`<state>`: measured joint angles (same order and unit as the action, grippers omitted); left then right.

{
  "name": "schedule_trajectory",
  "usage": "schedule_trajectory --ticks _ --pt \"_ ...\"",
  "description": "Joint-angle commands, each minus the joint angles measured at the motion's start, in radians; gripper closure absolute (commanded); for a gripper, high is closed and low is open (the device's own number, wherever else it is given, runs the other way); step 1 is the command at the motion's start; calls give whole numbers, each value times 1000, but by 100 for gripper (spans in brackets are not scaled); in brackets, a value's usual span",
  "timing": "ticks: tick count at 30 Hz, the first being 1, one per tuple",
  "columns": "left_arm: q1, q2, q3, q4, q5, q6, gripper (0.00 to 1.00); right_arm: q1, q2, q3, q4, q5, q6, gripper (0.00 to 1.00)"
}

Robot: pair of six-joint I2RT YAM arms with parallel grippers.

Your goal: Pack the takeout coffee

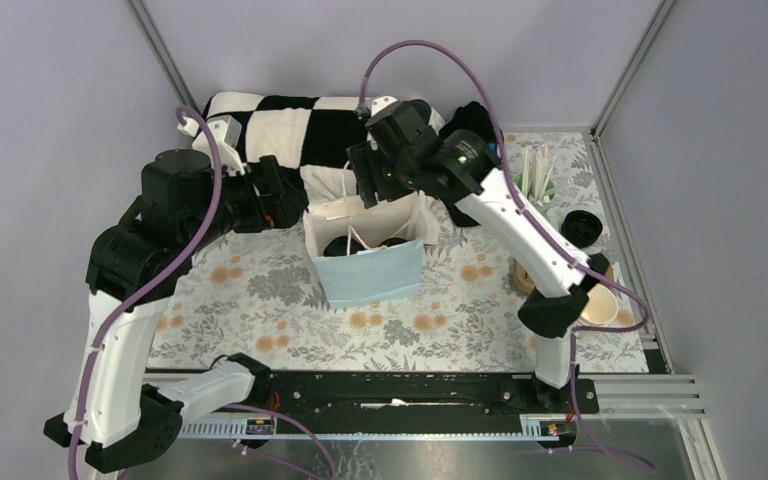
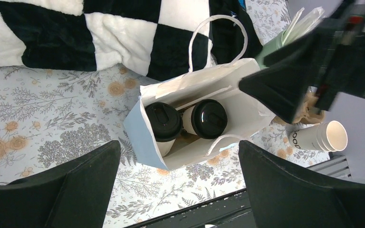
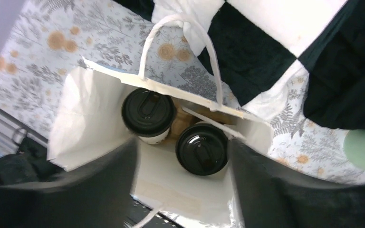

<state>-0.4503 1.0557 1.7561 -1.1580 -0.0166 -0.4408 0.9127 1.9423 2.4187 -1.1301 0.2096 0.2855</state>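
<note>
The takeout coffee (image 3: pixel 148 112) is inside the paper bag (image 1: pixel 370 275) at the middle of the table: two white cups with black lids, upright, one at 10 o'clock of the other in the right wrist view. Something brown shows between them, probably a carrier.

The right gripper (image 3: pixel 182 152) hangs over the bag's mouth at its 12 o'clock edge, fingers spread and nothing between them. The left gripper (image 2: pixel 179 145) hovers at the bag's 9 o'clock, jaws wide and empty.

The packing proper looks done, since both cups are in and neither is gripped. What seems left is to lift the arms clear without snagging the bag's handles. At 3 o'clock lie a stack of empty cups (image 1: pixel 600 300) and a loose lid (image 1: pixel 582 227) — whether a third coffee is due I cannot tell.
</note>
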Motion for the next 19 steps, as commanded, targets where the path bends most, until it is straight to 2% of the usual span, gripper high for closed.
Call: schedule_trajectory --ticks 1,2,3,6,11,14,17,19 --pt "5 -21 23 26 -23 3 2 -8 -182 -42 55 53 -4 11" --pt "5 -22 23 33 -26 0 1 -8 -221 -74 79 58 -4 2" --pt "5 -26 24 42 -29 -4 1 -8 -263 -110 105 65 -5 1" --pt "5 -36 24 84 -32 -18 1 -8 -353 -177 143 153 11 0" --pt "5 -45 41 138 -41 -29 1 -8 -425 -166 129 308 14 0" --pt "5 -42 55 151 -56 -34 1 -8 -490 -203 173 333 11 0" --pt "5 -30 76 152 -68 -42 1 -8 -588 -327 283 353 -4 0" --pt "5 -26 87 155 -73 -44 1 -8 -609 -338 287 345 -14 0"
